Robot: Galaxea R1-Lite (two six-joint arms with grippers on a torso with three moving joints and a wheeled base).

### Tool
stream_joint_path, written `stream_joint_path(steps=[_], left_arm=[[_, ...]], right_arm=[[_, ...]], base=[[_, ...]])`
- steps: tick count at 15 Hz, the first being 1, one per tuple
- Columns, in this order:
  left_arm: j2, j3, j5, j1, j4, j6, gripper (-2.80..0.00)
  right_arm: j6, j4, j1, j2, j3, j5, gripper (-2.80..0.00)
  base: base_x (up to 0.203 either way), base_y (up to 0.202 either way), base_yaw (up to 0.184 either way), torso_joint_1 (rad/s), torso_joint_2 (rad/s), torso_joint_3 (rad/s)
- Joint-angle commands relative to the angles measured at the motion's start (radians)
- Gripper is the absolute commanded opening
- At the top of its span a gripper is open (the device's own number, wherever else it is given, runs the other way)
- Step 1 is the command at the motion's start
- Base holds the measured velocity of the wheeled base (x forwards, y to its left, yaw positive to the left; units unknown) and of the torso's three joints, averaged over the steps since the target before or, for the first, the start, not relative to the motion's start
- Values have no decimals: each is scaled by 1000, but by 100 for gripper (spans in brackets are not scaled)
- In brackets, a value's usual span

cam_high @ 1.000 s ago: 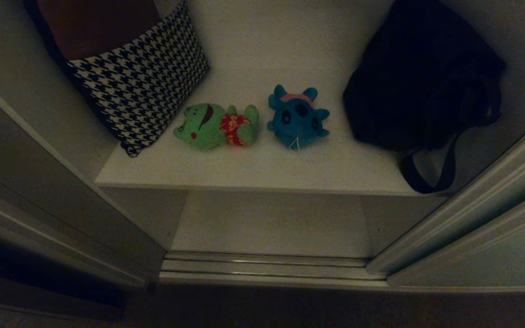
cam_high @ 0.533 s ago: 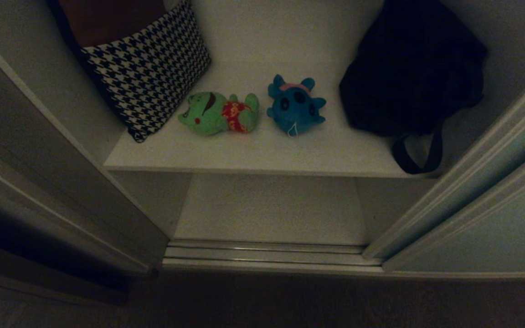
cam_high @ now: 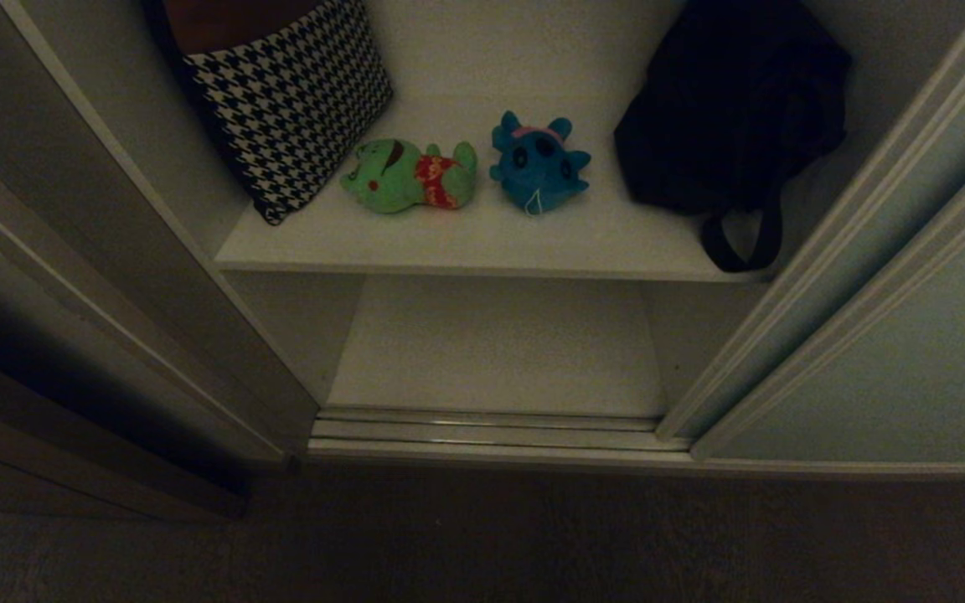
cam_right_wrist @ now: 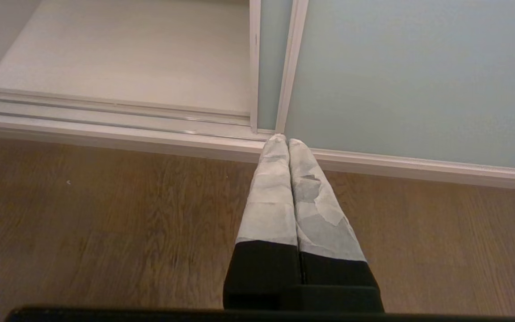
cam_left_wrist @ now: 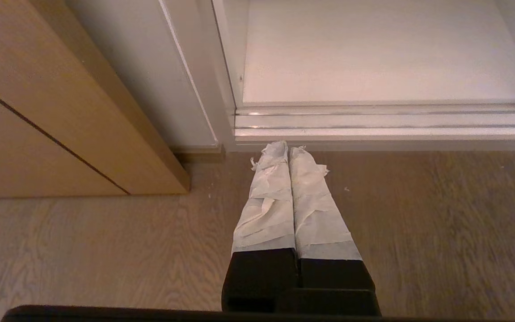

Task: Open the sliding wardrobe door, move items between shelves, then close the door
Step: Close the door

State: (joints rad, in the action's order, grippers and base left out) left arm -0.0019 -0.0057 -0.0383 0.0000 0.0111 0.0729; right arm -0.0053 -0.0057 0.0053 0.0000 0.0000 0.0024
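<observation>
On the upper shelf (cam_high: 491, 243) both plush toys (cam_high: 410, 176) sit farther off; my view backed away. Left gripper (cam_left_wrist: 288, 147) and right gripper (cam_right_wrist: 287, 141) pressed shut, empty; door (cam_high: 893, 335) open.

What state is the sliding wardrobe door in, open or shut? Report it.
Open. The sliding wardrobe door sits slid to the right, exposing the shelves with both plush toys and the floor track.

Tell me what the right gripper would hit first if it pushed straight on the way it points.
Probably the door: the shut right gripper aims at the bottom of its near frame edge, just above the floor track. Depth is unclear, so it might strike the wooden floor short of the track instead.
</observation>
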Motion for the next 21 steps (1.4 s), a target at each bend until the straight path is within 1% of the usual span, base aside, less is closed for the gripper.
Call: stream_joint_path(steps=[1,10,12,14,18,19,20,21], left_arm=[[3,0,0,0,1,-1,-280],[3,0,0,0,1,-1,-280],[3,0,0,0,0,-1,-280],[3,0,0,0,1,-1,-280],[3,0,0,0,1,-1,-280],[2,0,0,0,0,-1,-280],[2,0,0,0,1,-1,-280],[3,0,0,0,0,-1,-280]], right_arm=[[-1,0,1,-3,0,1,-280],[-1,0,1,-3,0,1,-280],[-15,1,1,-5,0,1,-280],[-1,0,1,-3,0,1,-280],[-8,4,1,-4,-14,-3,-280],[-7,25,1,3,-61,-7,-280],[-3,80,1,20,-139,-10,-280],[4,170,2,44,-255,-11,-280]], base=[[0,0,0,0,0,0],[0,0,0,0,0,0],[0,0,0,0,0,0],[0,0,0,0,0,0],[0,0,0,0,0,0],[0,0,0,0,0,0],[0,0,0,0,0,0],[0,0,0,0,0,0]])
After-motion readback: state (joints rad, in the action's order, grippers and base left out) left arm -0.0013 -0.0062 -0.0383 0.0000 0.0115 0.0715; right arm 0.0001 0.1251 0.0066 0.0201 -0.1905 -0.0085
